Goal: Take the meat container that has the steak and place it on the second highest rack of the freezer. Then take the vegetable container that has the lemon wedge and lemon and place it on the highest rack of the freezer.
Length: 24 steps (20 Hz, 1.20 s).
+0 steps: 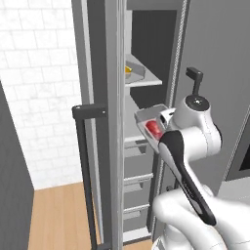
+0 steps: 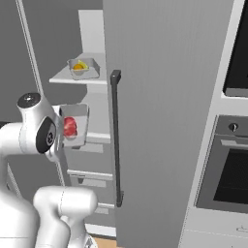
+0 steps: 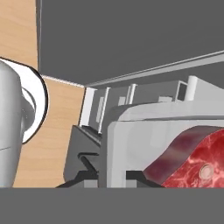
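So the freezer [image 1: 102,146] is open and its pale grey shelves are what carry stuff here: the top rack [image 1: 144,80] has a small grey container [image 2: 83,68] sitting right on it, with the orange-yellow lemon [image 2: 79,66] and a paler wedge [image 2: 85,63] inside. The shelf below [image 2: 97,136] has a grey container of red meat, and under that are pale drawers [image 1: 137,188] stacked one over the other. Down at the bottom there's wood floor [image 1: 61,215] running up to the white tiled wall [image 1: 36,73].
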Motion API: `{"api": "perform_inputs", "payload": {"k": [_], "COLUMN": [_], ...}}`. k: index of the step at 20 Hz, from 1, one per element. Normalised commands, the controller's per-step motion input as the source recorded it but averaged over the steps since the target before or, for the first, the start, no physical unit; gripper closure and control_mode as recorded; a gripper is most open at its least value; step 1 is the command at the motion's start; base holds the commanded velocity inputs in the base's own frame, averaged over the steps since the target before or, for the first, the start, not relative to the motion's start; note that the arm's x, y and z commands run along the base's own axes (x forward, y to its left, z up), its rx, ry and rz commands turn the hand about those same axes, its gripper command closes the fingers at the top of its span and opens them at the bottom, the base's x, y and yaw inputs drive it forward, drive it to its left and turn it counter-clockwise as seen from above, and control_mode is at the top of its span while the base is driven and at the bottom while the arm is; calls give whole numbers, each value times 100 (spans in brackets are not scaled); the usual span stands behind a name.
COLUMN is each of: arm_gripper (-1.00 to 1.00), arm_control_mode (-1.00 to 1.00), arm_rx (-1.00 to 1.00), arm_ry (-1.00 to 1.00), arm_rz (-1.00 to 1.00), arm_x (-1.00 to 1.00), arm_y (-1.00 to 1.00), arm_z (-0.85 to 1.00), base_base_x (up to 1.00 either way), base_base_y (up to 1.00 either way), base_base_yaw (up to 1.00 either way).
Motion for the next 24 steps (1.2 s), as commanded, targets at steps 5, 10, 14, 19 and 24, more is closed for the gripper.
{"api": "perform_inputs", "payload": {"k": [5, 10, 14, 19, 24], "arm_gripper": [100, 100, 100, 100, 100], "arm_control_mode": [-100, -100, -100, -100, -100], "arm_rx": [7, 1, 0, 0, 0], "arm_ry": [0, 1, 3, 4, 3], "arm_rz": [3, 2, 0, 0, 0], "arm_x": [65, 71, 67, 65, 62], "arm_y": [2, 10, 28, 22, 7], "arm_z": [-24, -24, -31, -22, -11], "base_base_x": [0, 0, 0, 0, 0], "base_base_y": [0, 0, 0, 0, 0], "base_base_yaw": [0, 0, 0, 0, 0]}}
